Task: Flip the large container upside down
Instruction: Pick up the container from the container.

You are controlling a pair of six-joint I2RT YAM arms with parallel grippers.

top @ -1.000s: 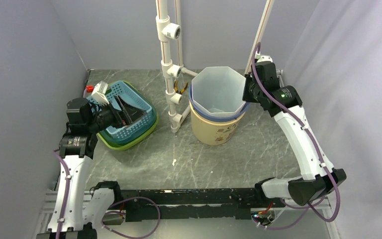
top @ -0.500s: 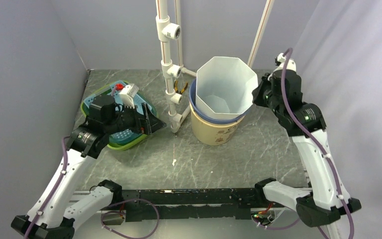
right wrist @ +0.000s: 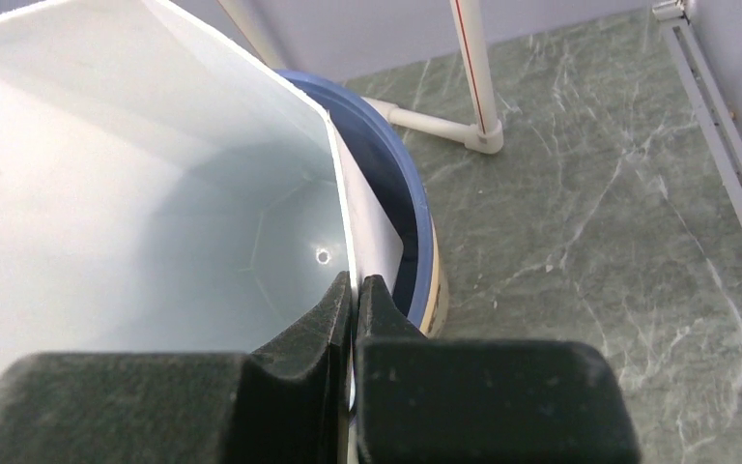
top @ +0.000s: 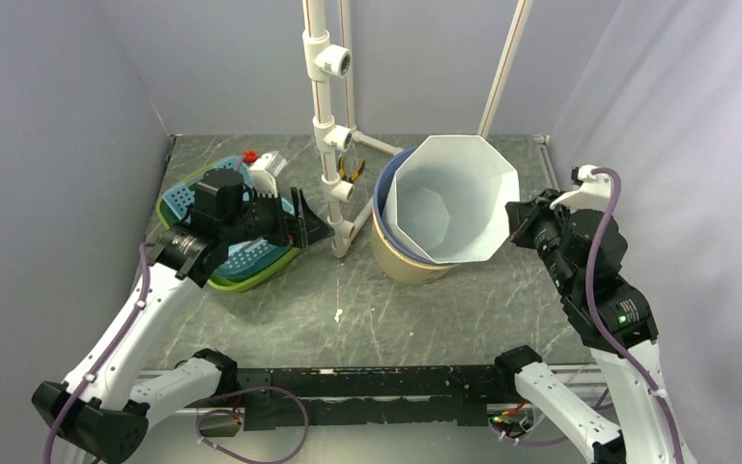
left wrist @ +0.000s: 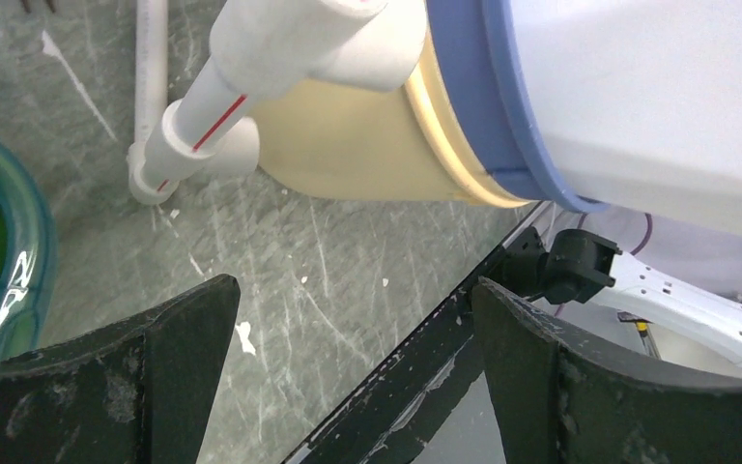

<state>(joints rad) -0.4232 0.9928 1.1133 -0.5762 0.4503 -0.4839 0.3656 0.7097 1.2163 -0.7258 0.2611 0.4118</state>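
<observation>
- Between the right jaws, clamped together on its thin rim, the large container (top: 449, 198) leans tilted.
- Ahead of the left jaws, spread wide and empty, the blue-rimmed tan bucket (left wrist: 348, 145) stands on the bench, the container nested inside.

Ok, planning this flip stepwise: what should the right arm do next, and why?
Probably lift a little higher: the right claw is shut on the rim of the white container, which is tilted with its base inside the blue bucket, so it needs clearing before turning.
</observation>
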